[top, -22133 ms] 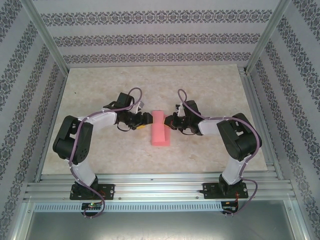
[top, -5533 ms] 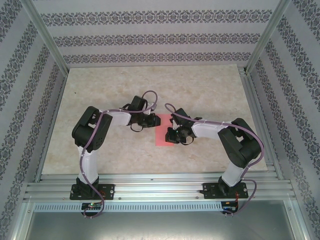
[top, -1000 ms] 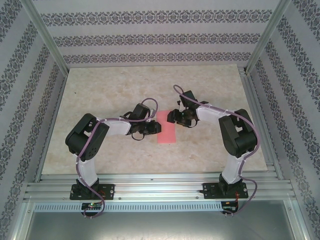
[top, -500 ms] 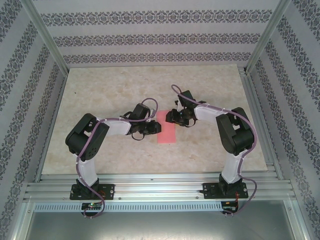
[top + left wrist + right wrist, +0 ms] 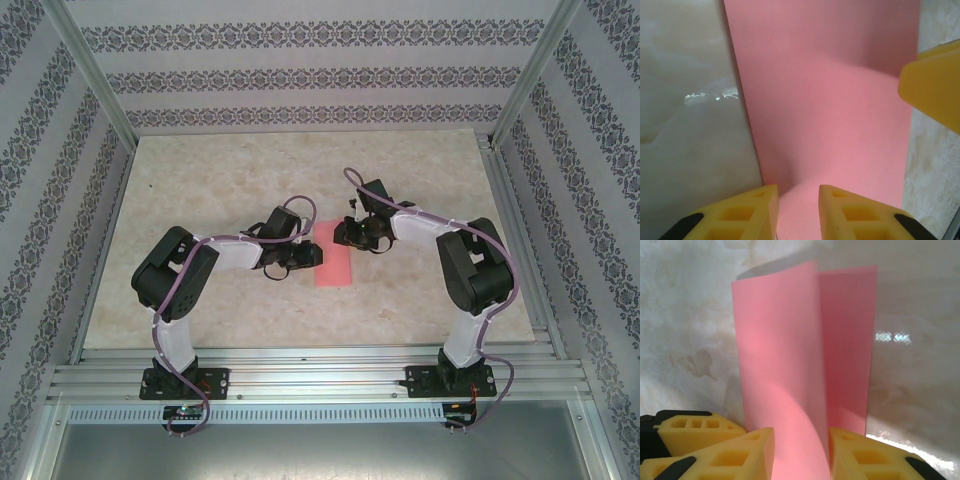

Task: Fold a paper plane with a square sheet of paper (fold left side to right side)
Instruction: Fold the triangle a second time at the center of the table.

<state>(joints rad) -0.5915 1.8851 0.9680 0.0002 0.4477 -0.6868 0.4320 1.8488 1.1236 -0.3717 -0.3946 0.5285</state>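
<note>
The square sheet of paper point(image 5: 335, 270) lies mid-table, salmon pink and folded in half into a narrow strip. My left gripper point(image 5: 312, 257) rests at the strip's left edge. In the left wrist view its fingers point(image 5: 796, 194) stand slightly apart over the flat paper point(image 5: 830, 100), with nothing between them. My right gripper point(image 5: 347, 237) is at the strip's far end. In the right wrist view the upper flap point(image 5: 780, 340) curls up off the lower layer point(image 5: 847, 340) and runs between the gripper's parted fingers point(image 5: 801, 442).
The pale marble-look table point(image 5: 220, 180) is enclosed by patterned walls and aluminium posts. A right-gripper finger point(image 5: 935, 82) shows at the right of the left wrist view. A left-gripper finger point(image 5: 690, 432) sits just left of my right fingers.
My right gripper's jaws have widened around the lifted flap, and it has settled at the paper's far end. The left gripper is lower and less open, and the paper's position is nearly unchanged.
</note>
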